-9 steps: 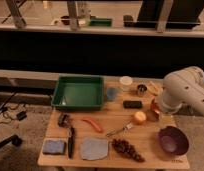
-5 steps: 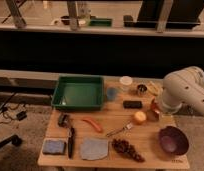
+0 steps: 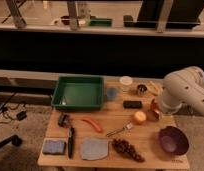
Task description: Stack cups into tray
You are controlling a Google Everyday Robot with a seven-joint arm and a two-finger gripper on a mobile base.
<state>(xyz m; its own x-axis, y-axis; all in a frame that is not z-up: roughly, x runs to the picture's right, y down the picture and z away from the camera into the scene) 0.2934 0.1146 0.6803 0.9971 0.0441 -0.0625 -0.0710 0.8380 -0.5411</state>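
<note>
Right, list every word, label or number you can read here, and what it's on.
No readable text anywhere: none shows on the large rectangular green plastic tray, the small cream-white cup or the wide dark purple bowl.
The hand is hidden behind the robot's white arm at the right edge of the wooden table.

Tray (image 3: 79,93) green plastic, smooth; table (image 3: 111,121) pale wood, matt; steel cup (image 3: 141,90) shiny; gripper (image 3: 154,111) mid-right, below glossy white arm (image 3: 185,90).

cups (image 3: 112,93) beside tray (image 3: 78,94) | jaws open at right edge of table (image 3: 115,113)
</note>
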